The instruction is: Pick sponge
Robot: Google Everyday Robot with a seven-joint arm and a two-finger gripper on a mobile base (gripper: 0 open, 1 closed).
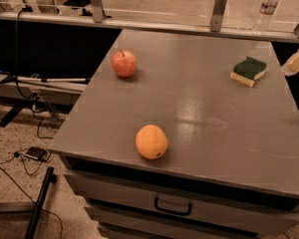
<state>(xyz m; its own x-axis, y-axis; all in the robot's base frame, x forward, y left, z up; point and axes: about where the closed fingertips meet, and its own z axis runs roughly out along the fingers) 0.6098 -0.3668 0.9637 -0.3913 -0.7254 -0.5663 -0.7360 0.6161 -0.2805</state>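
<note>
The sponge (248, 70), dark green on top over pale yellow foam, lies flat near the far right corner of the grey table top (199, 108). My gripper (298, 61) shows only as a pale cream part at the right edge of the camera view, to the right of the sponge and apart from it. Most of it is cut off by the frame.
A red apple (124, 63) sits at the far left of the table and an orange (151, 141) near the front edge. A water bottle (266, 4) stands on the ledge behind. Drawers with a handle (173, 206) are below. Cables and stands lie on the floor at left.
</note>
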